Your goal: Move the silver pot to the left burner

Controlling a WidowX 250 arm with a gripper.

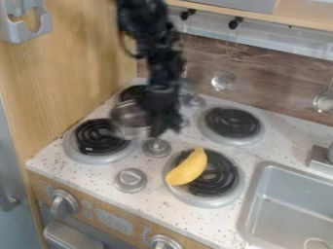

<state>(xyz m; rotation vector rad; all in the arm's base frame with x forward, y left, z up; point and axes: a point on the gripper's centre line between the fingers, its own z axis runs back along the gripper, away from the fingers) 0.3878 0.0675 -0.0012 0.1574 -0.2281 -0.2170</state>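
The black gripper hangs over the left half of the stove, between the left and right burners. Directly to its left is the silver pot, blurred and partly hidden behind the gripper. The pot lies between the back left burner and the front left burner, overlapping the near edge of the back one. Whether the pot touches the stove or is held cannot be made out. Black coils show on the front left burner, with nothing on them.
A yellow banana-shaped toy lies on the front right burner. Behind it is the back right burner. Silver knobs stand between the burners. A sink is at the right, a wooden side wall at the left.
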